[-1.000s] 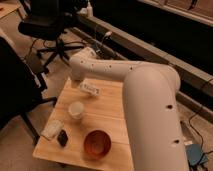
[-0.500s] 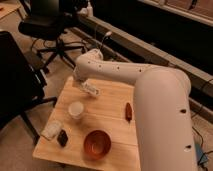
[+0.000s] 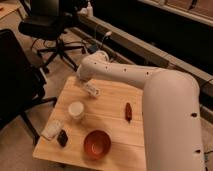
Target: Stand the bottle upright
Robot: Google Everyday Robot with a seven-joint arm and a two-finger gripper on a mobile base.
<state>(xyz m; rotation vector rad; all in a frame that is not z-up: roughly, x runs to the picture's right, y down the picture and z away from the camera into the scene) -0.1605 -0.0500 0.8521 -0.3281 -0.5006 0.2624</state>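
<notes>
Wooden desk (image 3: 112,107), one. White arm (image 3: 150,95) reaching over its far left edge, gripper (image 3: 84,84) low there, fingers' state impossible to tell. One red bowl (image 3: 97,143), one white cup (image 3: 76,109), one whitish bottle (image 3: 91,90) tilted at the gripper, one red-brown oblong (image 3: 128,111), one small dark block (image 3: 62,138).

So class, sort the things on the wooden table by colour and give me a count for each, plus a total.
White or cream: 2 – cup, packet
Red-brown: 2 – bowl, oblong thing
Black: 1 – small object
Total: 5
</notes>
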